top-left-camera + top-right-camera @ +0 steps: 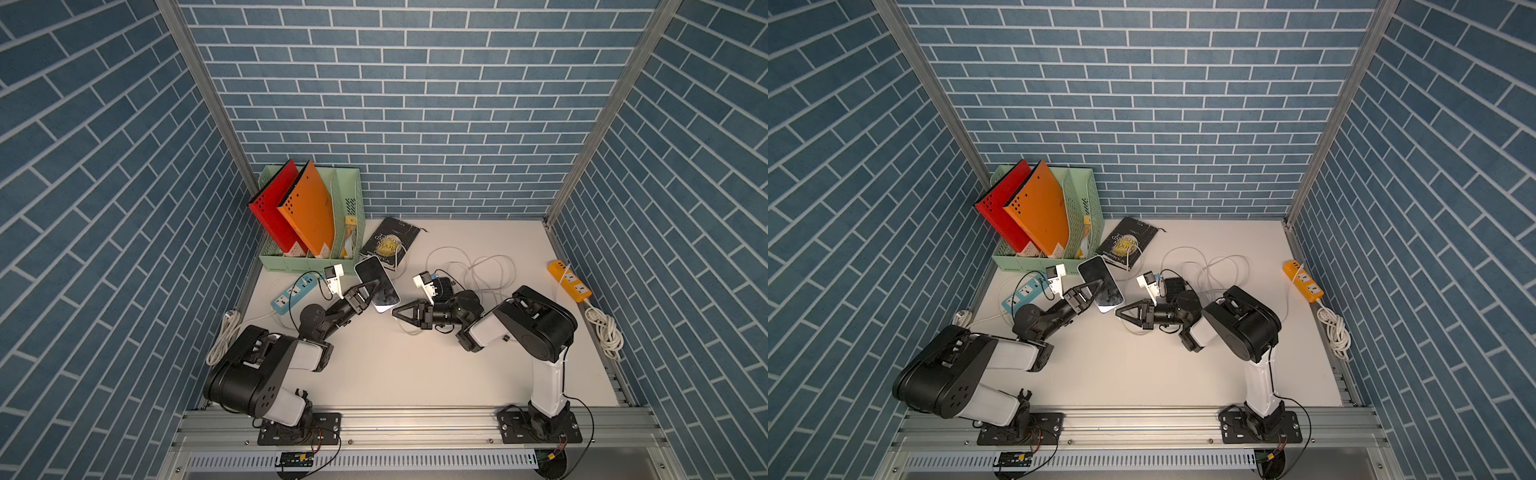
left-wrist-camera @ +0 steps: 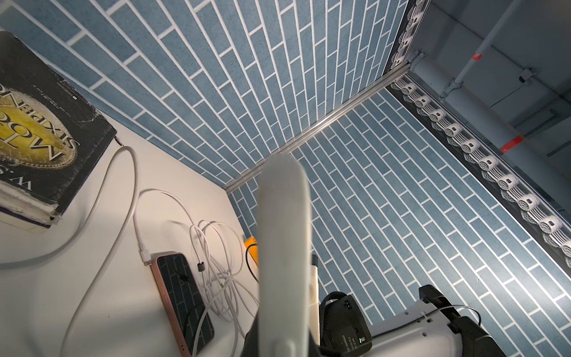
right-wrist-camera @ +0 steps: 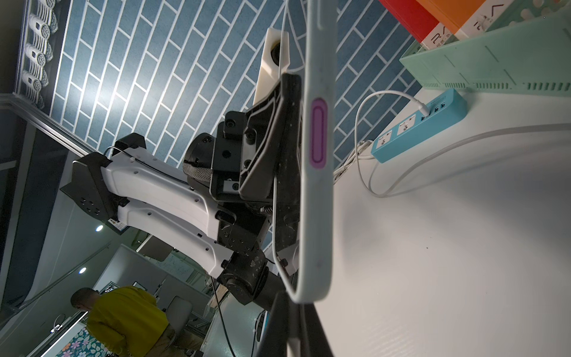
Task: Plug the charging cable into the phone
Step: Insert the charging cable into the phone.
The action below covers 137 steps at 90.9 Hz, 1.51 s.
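Observation:
The phone (image 1: 372, 270), dark-screened in a white case, is held tilted above the table by my left gripper (image 1: 376, 286), which is shut on its front and back. In the left wrist view its case edge (image 2: 284, 231) is a white blur. My right gripper (image 1: 395, 314) is shut on the plug end of the white charging cable (image 3: 293, 344). It points at the phone's lower end (image 3: 309, 293). The plug tip meets that end, but I cannot tell whether it is seated. The cable's slack (image 1: 409, 331) loops under the right gripper.
A green file rack (image 1: 309, 262) with red and orange folders stands at the back left, beside a black book (image 1: 388, 241). Also on the table are a blue power strip (image 1: 291, 293), an orange strip (image 1: 569, 280), tangled white cables (image 1: 478, 270) and a pink phone (image 2: 182, 296).

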{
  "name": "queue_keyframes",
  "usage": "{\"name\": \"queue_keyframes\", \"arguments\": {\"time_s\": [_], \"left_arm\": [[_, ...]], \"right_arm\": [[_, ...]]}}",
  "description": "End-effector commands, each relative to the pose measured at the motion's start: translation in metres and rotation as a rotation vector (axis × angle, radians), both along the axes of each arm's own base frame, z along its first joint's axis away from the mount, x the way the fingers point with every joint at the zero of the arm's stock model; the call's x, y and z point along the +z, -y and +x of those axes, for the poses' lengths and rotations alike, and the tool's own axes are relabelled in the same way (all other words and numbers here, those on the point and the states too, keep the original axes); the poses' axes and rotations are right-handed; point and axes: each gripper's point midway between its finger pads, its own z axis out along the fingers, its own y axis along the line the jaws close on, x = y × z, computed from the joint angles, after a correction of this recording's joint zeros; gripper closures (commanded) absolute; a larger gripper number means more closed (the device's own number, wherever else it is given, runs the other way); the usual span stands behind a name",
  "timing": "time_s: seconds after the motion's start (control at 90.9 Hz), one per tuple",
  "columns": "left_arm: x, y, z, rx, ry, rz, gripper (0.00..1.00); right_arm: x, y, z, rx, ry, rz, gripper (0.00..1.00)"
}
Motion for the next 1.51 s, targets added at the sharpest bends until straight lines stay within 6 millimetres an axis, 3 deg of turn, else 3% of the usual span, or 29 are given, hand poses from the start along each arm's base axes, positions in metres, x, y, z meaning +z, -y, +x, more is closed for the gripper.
{"name": "queue_keyframes", "arguments": {"time_s": [0.0, 0.539, 1.254, 1.496], "left_arm": [[0.068, -0.005, -0.025, -0.022, 0.308, -0.096, 1.00], [0.062, -0.002, -0.021, -0.032, 0.290, -0.086, 1.00], [0.051, 0.006, -0.016, -0.063, 0.280, -0.054, 1.00], [0.051, 0.008, -0.018, -0.082, 0.288, -0.047, 1.00]], "right_arm": [[0.046, 0.007, 0.002, -0.035, 0.154, 0.177, 1.00], [0.073, 0.009, 0.006, -0.031, 0.156, 0.224, 1.00], [0.083, 0.015, 0.010, -0.021, 0.146, 0.232, 1.00], [0.083, 0.024, 0.025, -0.065, 0.142, 0.231, 1.00]]}}
